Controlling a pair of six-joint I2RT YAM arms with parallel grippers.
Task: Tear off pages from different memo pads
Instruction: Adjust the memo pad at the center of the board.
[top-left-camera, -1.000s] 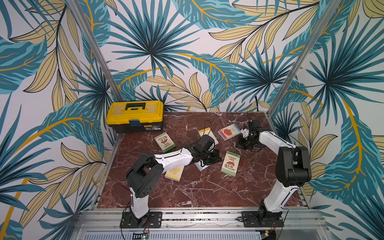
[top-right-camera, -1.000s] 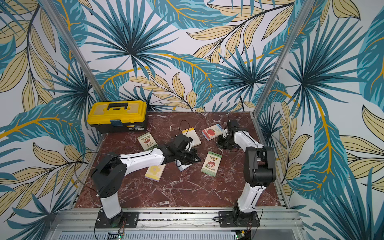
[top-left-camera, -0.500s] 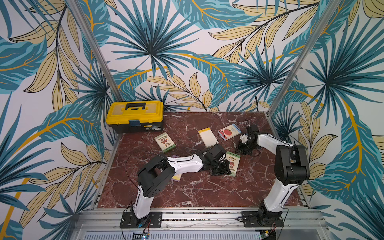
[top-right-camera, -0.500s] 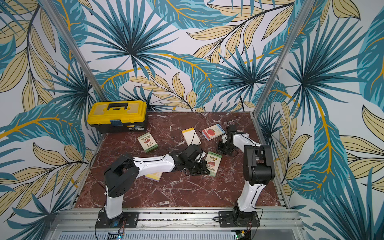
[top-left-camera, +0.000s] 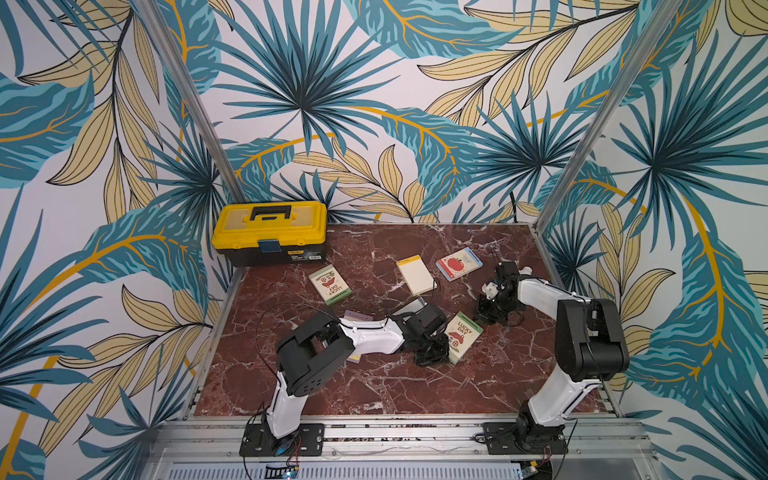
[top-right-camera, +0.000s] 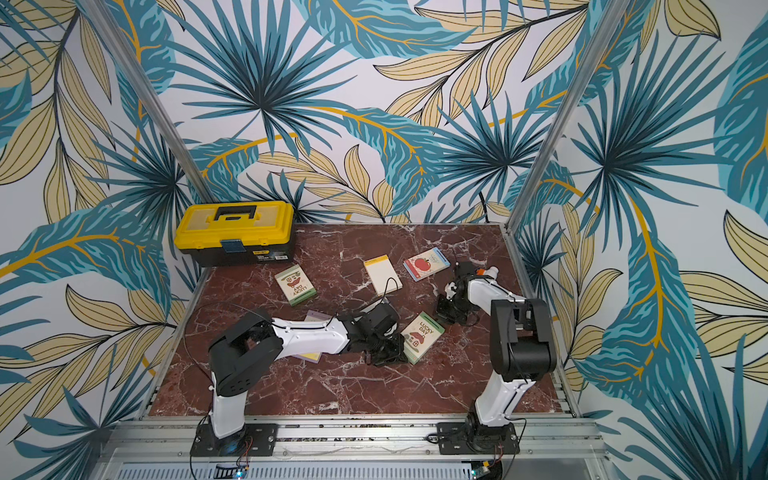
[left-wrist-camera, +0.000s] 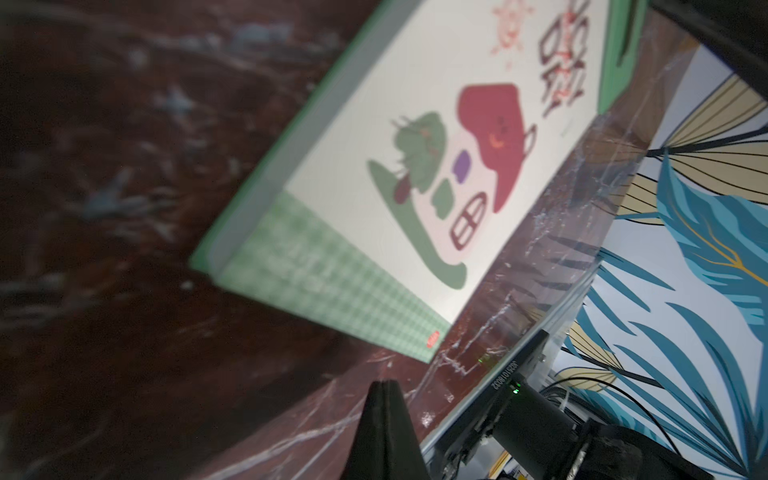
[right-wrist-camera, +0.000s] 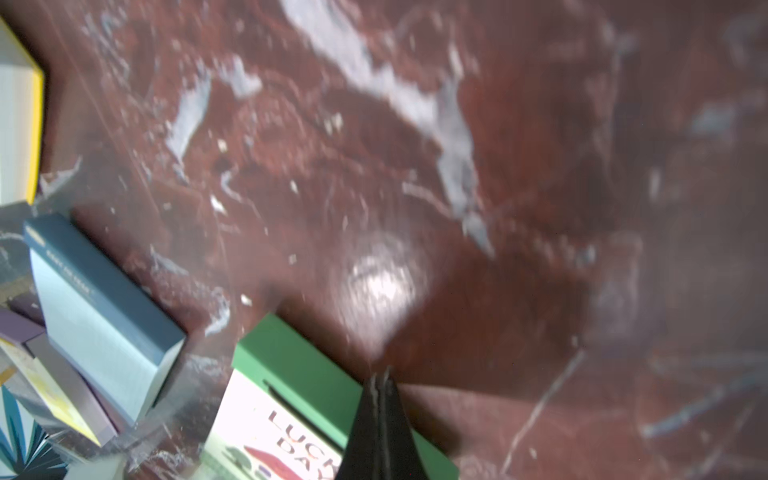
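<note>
A green "LUCKY DAY" memo pad (top-left-camera: 464, 337) (top-right-camera: 422, 337) lies flat between my two grippers. My left gripper (top-left-camera: 434, 354) (left-wrist-camera: 384, 384) is shut and empty, low over the marble just short of the pad's checkered end (left-wrist-camera: 332, 286). My right gripper (top-left-camera: 489, 318) (right-wrist-camera: 382, 374) is shut and empty at the pad's green top band (right-wrist-camera: 291, 365). Other memo pads lie around: a second "LUCKY DAY" pad (top-left-camera: 330, 284), a cream one (top-left-camera: 415, 275), an apple one (top-left-camera: 459, 264), a blue one (right-wrist-camera: 104, 316), and a lilac one (top-left-camera: 357, 316) partly under my left arm. No loose pages show.
A yellow toolbox (top-left-camera: 269, 233) stands at the back left corner of the red marble table (top-left-camera: 374, 390). Metal frame posts and leaf-patterned walls close the table in on three sides. My left arm lies low across the middle.
My left gripper swung right and toward the front, from the middle pads to the near end of the "LUCKY DAY" pad. My right gripper came forward from beside the apple pad to this pad's far end.
</note>
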